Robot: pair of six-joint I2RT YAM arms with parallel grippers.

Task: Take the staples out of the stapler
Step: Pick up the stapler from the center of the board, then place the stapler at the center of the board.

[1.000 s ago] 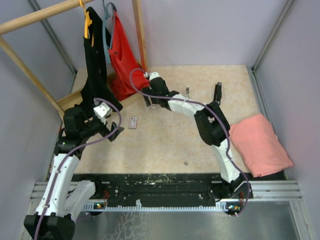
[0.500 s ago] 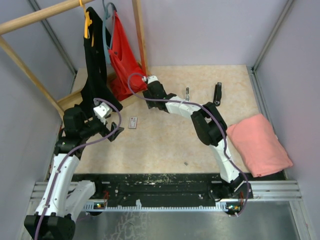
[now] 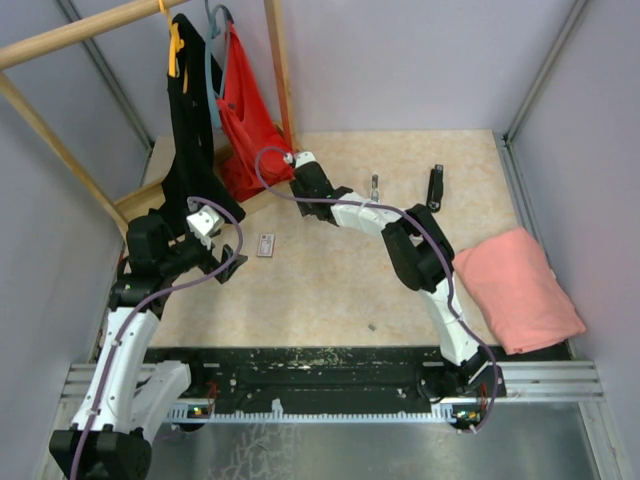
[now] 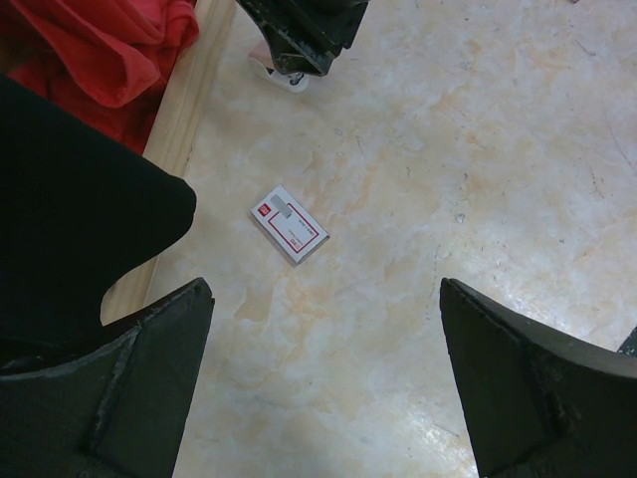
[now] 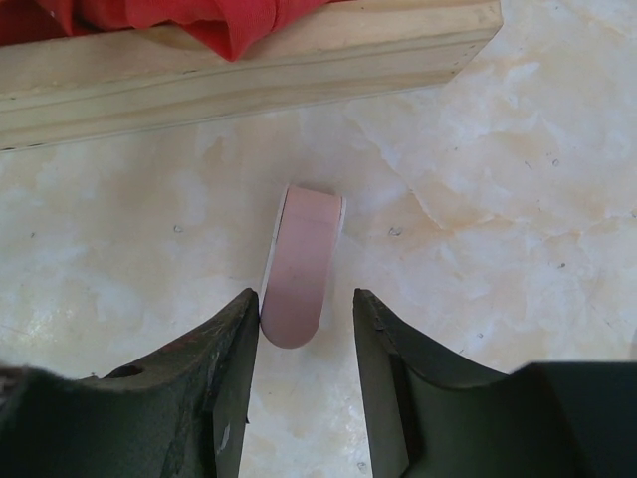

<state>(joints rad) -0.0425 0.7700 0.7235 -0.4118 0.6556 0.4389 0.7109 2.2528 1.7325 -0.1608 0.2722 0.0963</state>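
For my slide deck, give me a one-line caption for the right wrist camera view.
Right pincer straddles a small pink stapler near a wooden beam with red cloth over it.

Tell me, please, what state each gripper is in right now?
Left gripper: open, holding nothing.
Right gripper: open, straddling the pink stapler, with a slight gap showing, so not gripped.

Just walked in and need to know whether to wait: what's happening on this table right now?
The right claw sits low by the wooden rail at the back left of the table, its fingers either side of a small pink stapler, not clearly gripping it. The left claw hangs open above a small red-and-white box. The black stapler lies untouched near the back edge, off to the right.
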